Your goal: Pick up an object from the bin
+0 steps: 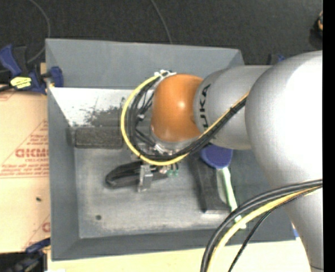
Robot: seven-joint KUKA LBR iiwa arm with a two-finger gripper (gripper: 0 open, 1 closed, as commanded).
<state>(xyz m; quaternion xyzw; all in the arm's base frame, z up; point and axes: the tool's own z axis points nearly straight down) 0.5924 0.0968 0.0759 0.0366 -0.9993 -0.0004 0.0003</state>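
Reaches in from the right, low over the middle of the bin (133,211), gripper (142,180) down at the right end of a black curved thing (117,176) on the floor, touching or just beside. Cannot tell whether open or closed, nor whether holding anything. Also inside: grey block (97,136) by the back wall; blue disc (217,157), dark slab (204,190) and green-white stick (227,188) at right.

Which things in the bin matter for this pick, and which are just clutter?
In play:
- gripper, low over the middle of the floor
- black curved object, right beside it on the left; whether it is grasped cannot be told

Lying about:
- grey block by the back wall
- dark slab at right
- blue-headed brush beside the slab
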